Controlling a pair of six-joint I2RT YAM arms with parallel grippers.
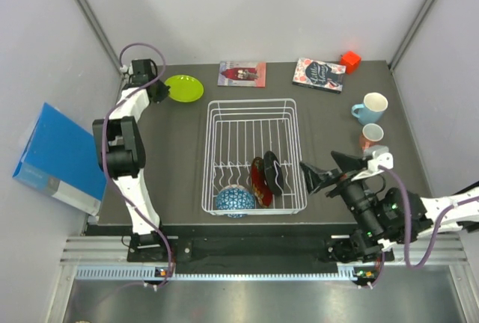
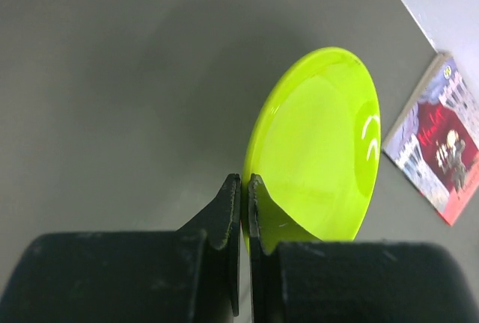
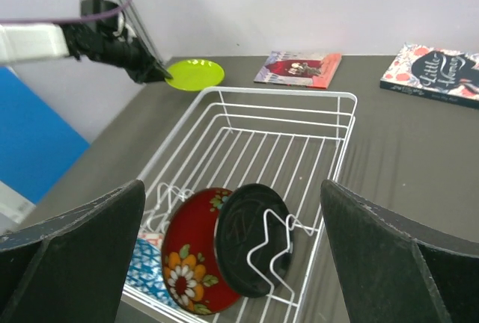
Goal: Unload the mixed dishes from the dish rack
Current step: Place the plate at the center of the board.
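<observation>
The lime green plate (image 1: 185, 88) (image 2: 314, 143) is held above the table at the far left, outside the dish rack (image 1: 251, 102). My left gripper (image 1: 159, 91) (image 2: 244, 181) is shut on its near rim. In the rack's front part the black plate (image 1: 273, 171) (image 3: 247, 241) and red patterned plate (image 1: 260, 181) (image 3: 187, 263) lean on edge, beside the blue-patterned bowl (image 1: 233, 201) (image 3: 142, 263). My right gripper (image 1: 320, 162) (image 3: 232, 188) stands wide open just right of the rack, holding nothing. The light blue mug (image 1: 370, 108) and pink cup (image 1: 371, 136) stand on the table at the right.
Two books (image 1: 242, 73) (image 1: 319, 74) lie along the back edge, with a red block (image 1: 349, 60) at the back right corner. A blue box (image 1: 56, 158) leans beyond the table's left edge. Grey walls close in the table on three sides.
</observation>
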